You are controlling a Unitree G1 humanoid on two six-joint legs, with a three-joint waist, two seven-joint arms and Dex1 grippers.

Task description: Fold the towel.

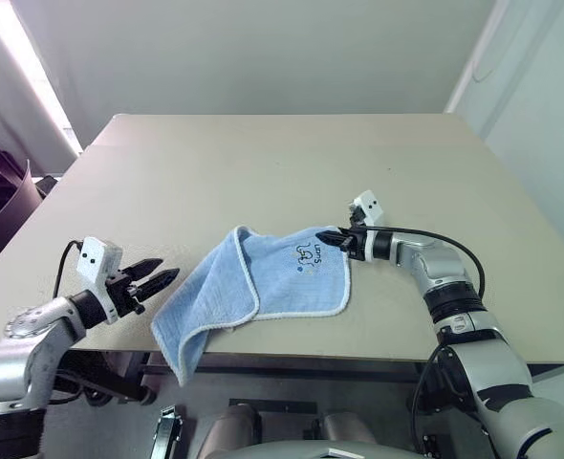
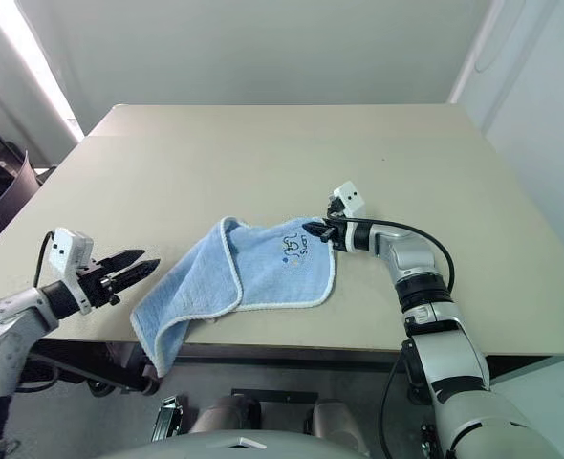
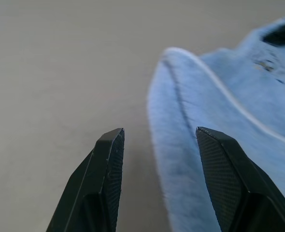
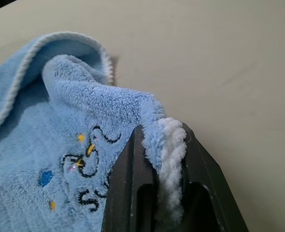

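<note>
The light-blue towel with white edging lies rumpled near the front edge of the beige table, one end hanging over that edge. Its dark embroidered logo faces up near the right corner. My right gripper is shut on that right corner; in the right wrist view the white edging is pinched between the black fingers. My left gripper hovers open just left of the towel's left fold, with nothing between its fingers.
A dark chair stands off the table's left side. A black cable runs along my right forearm. The table surface stretches bare behind the towel.
</note>
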